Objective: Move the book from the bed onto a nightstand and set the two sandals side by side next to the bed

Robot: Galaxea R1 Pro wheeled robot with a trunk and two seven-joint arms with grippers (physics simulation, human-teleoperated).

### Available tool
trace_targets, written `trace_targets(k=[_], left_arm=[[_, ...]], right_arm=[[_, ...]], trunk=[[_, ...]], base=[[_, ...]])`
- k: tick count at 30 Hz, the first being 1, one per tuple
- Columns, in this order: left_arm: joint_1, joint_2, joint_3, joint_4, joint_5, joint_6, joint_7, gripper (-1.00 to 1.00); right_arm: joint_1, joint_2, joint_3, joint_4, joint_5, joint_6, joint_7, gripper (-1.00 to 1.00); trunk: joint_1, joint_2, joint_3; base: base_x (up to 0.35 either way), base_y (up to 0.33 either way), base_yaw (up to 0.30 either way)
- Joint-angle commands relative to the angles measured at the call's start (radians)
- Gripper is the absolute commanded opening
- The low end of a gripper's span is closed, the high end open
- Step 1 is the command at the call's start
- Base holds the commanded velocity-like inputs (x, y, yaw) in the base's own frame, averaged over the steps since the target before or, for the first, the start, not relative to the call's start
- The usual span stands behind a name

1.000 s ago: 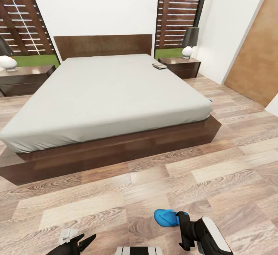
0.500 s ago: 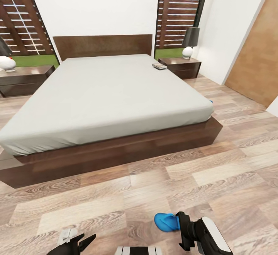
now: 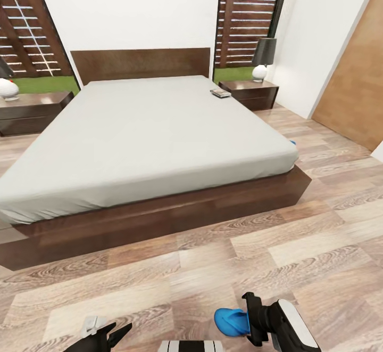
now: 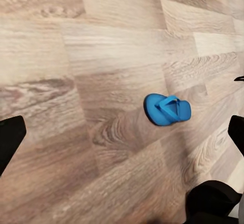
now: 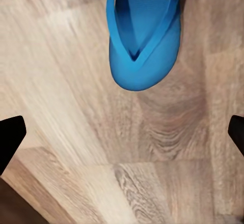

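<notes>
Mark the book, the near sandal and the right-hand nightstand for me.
book (image 3: 219, 93), head view, on its cover.
near sandal (image 4: 166, 109), left wrist view, on the straps.
right-hand nightstand (image 3: 254, 96), head view, on its front.

head cam high, wrists share sandal (image 4: 166, 109)

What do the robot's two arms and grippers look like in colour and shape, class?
In the head view, the right gripper has black fingers on a black body with a rounded white shell behind. The left gripper has black, pointed, angular fingers with a small light grey block beside them. In both wrist views the fingertips appear as plain black wedges at the picture's edges.
</notes>
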Motion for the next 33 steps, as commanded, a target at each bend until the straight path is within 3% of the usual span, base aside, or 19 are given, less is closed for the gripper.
trace_targets(k=[1,16,33], left_arm=[[0.0,0.0,0.001,0.0,0.007,0.01,-0.003,1.0],[0.0,0.0,0.001,0.0,0.008,0.01,-0.003,1.0],[-0.001,0.006,0.004,-0.011,0.016,0.014,-0.012,1.0]], right_arm=[[0.0,0.001,-0.005,-0.001,0.0,0.008,-0.005,1.0],[0.0,0.001,-0.005,-0.001,0.0,0.008,-0.005,1.0],[0.0,0.003,-0.005,-0.001,0.0,0.008,-0.005,1.0]], trunk=[[0.0,0.0,-0.001],[0.0,0.0,-0.001],[0.007,-0.004,-0.059]], base=[[0.196,0.094,0.0],[0.096,0.052,0.0],[0.0,0.0,0.0]])
